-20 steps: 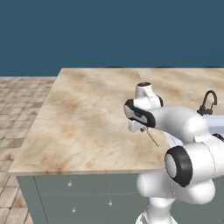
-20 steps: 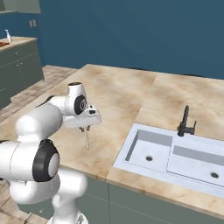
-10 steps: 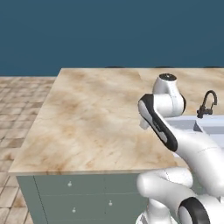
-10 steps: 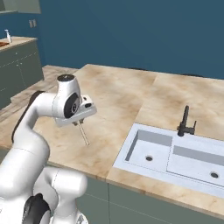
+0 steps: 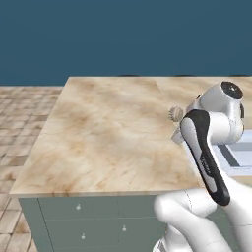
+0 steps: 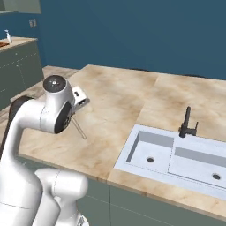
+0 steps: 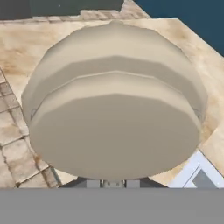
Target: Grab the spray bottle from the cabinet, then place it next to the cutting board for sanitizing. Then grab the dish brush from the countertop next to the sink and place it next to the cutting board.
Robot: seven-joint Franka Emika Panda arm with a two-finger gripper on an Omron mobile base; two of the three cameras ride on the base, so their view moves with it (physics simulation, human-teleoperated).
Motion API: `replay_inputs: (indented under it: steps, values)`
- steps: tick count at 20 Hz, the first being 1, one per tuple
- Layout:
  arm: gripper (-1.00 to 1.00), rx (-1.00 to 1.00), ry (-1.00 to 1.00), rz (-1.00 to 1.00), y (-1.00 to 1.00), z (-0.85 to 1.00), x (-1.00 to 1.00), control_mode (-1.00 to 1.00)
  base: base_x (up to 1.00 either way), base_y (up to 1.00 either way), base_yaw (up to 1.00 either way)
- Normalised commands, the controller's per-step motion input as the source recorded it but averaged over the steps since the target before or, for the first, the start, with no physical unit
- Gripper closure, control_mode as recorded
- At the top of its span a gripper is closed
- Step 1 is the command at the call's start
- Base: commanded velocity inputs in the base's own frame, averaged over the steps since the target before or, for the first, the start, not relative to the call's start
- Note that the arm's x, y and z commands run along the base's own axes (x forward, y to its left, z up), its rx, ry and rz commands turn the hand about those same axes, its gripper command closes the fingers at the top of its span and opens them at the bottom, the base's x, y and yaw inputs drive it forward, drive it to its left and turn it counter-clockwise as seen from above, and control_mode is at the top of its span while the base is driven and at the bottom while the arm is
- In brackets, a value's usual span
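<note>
Moved: since half a second earlier the arm had swung up and round, carrying the dish brush [image 6: 78, 128] higher above the countertop [image 5: 113, 133]; the base cameras had not shifted.
Claw: the gripper [image 6: 78, 99] was pressed together, pinching the dish brush near its head, above the middle of the countertop.
Dish brush: held in the air, clear of the surface. From the right base view its thin handle slanted down from the claw toward the front edge. From the left base view its round head [image 5: 175, 114] peeked out just left of the white wrist. In the hand view the round pale head [image 7: 114, 103] sat right before the camera, hiding the fingertips.
Countertop: marbled beige; its left and front edges showed in the left base view, with grey-green drawers [image 5: 98, 221] beneath.
Sink: a pale double basin [image 6: 176, 156] set in the right part of the countertop, dark tap [image 6: 187, 123] at its back rim, well apart from the brush.
Spray bottle: a small white bottle [image 6: 7, 36] stood on a far counter in the upper left of the right base view.
</note>
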Motion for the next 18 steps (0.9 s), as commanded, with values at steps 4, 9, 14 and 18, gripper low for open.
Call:
replay_inputs:
  steps: [4,9,14,18]
  values:
    - [1.0,0.09,-0.44,0.2,0.03,0.88,-0.71,-1.0,0.0,0.0,0.0]
    - [1.0,0.08,-0.32,0.21,0.17,0.76,-0.77,-1.0,0.0,0.0,0.0]
    - [1.0,0.05,-0.26,0.15,0.16,0.63,-0.59,1.0,-0.15,0.11,0.04]
    - [1.0,0.0,0.0,0.0,0.0,0.0,0.0,1.0,-0.75,0.77,0.3]
